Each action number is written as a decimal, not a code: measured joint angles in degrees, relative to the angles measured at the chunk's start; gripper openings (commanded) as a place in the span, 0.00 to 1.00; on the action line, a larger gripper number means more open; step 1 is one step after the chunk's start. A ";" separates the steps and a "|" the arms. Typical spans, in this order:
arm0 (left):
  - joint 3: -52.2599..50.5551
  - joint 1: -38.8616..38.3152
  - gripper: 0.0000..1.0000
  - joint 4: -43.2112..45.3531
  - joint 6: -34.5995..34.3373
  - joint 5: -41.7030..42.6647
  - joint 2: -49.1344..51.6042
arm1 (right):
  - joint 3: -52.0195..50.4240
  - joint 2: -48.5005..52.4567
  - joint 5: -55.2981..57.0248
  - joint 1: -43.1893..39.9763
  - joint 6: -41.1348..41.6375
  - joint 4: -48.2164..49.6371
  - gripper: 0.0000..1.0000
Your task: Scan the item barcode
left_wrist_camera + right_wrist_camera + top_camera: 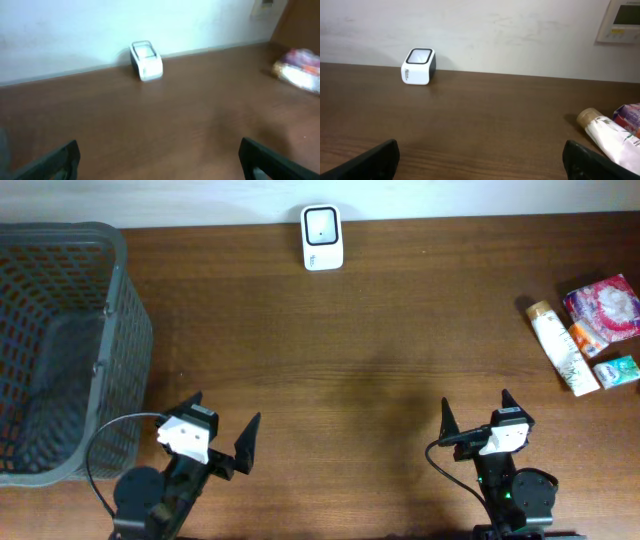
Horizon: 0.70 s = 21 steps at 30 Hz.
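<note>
Worktop [350, 350]: brown wood, seen from overhead.

Scanner [322, 237]: small white box with a dark window on top. It stands at the far edge of the worktop, a little left of centre and against the pale wall. Nothing touches it. Left wrist view shows it [146, 60] ahead and slightly left. Right wrist view shows it [418, 66] far off to the left.

Items for scanning: a loose group at the right edge of the worktop, well apart from the scanner and from both arms.
- white tube [563, 348] with a tan cap, lying flat, cap toward the far side
- red and pink packet [605, 305] just right of the tube
- small orange piece [587, 338] between tube and packet; print too small to read
- small teal packet [617, 370] nearest the front

Right wrist view catches the tube [607, 137] and a corner of the red packet [630, 116] at lower right. In the left wrist view the group is only a blur.

Grey mesh basket [125, 330]: at the left edge of the worktop; contents cannot be made out.

Left fingers [246, 445]: spread fully wide, nothing between them, raised high at the near edge beside the basket.

Right fingers [447, 420]: likewise spread fully wide and holding nothing, at the near edge toward the right. Both dark tips [375, 160] frame bare wood.
</note>
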 measured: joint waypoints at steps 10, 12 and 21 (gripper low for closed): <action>-20.48 5.99 0.99 14.45 -3.04 -5.46 -13.14 | 0.00 0.00 -0.02 0.00 0.00 0.00 0.99; -22.49 6.21 0.99 13.88 -3.30 -6.45 -15.54 | 0.00 0.00 -0.02 0.00 0.02 0.00 0.99; -22.49 9.42 0.99 13.22 -3.32 -10.86 -15.80 | 0.00 0.00 -0.02 0.00 -0.11 0.00 0.99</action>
